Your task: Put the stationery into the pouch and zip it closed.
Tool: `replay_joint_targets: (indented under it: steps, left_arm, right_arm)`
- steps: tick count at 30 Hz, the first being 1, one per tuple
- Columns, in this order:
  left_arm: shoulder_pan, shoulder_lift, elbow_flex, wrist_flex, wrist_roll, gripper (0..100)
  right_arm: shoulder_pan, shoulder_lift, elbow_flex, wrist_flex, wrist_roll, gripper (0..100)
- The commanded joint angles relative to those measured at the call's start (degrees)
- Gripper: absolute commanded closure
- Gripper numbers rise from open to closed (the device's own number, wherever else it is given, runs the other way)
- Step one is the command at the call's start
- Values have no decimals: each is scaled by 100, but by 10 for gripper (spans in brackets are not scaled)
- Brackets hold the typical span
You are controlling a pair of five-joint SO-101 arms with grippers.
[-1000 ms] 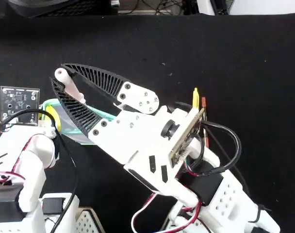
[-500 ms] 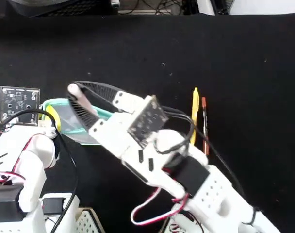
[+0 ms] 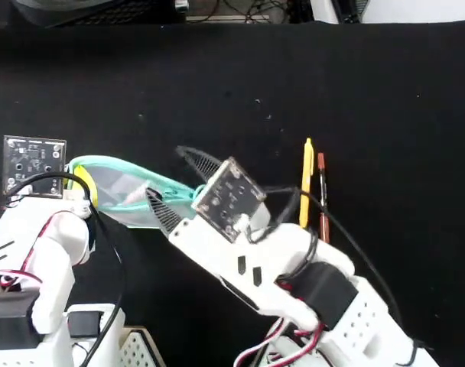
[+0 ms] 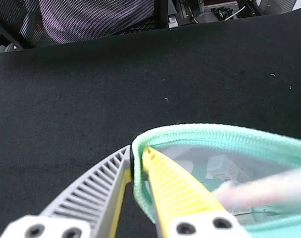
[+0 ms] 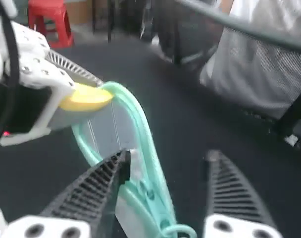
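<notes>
We see a black cloth-covered worktop [image 3: 217, 76] under both arms. The white right arm [image 3: 294, 267] slants across the near middle, and the white left arm [image 3: 34, 252] sits at the near left corner.

Between them lies the mint-green zipped pouch with see-through walls [image 3: 118, 183]. In the high view its long axis runs left to right, with the right end angled slightly toward the near edge. One end is at the left arm and the other at the right arm, and the mouth gapes open along the top.

The left pincer [image 4: 138, 151] is closed on the pouch's end. Its yellow finger is inside the zip rim and its grey ribbed finger is outside, with the rim pinched between them.

The right pincer [image 3: 165, 172] stands at the pouch's other end. Its two black ribbed fingers are spread wide and closed on nothing. The green rim passes between them (one finger is over the pouch's mouth, the other is out over bare cloth).

To the right of that arm, apart from the pouch, lie a slim yellow pen [image 3: 306, 183] and a slim red-brown pen [image 3: 323, 199]. They are just beside each other and parallel, with their long axes running from far to near, and the arm's black cable crosses their near ends.

Inside the pouch we make out a blurred pale pinkish stick [image 4: 269, 191] lying along it. There is also a small white block [image 4: 222, 166] behind the clear wall.
</notes>
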Motion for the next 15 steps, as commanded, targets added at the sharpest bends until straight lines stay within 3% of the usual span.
replay_joint_targets:
  steps: [1, 7, 11, 15]
  left_arm:
    - [-40, 167, 963, 53, -62, 955]
    - [-40, 176, 963, 53, -62, 955]
    - [-40, 176, 963, 53, -62, 955]
    - [-40, 176, 963, 53, -62, 955]
  right_arm:
    - [79, 180, -1182, 695, 26, 703]
    - [387, 180, -3415, 1758, 26, 704]
    - [1899, 180, -3890, 2391, 26, 791]
    - [3323, 259, -2695, 2787, -18, 946]
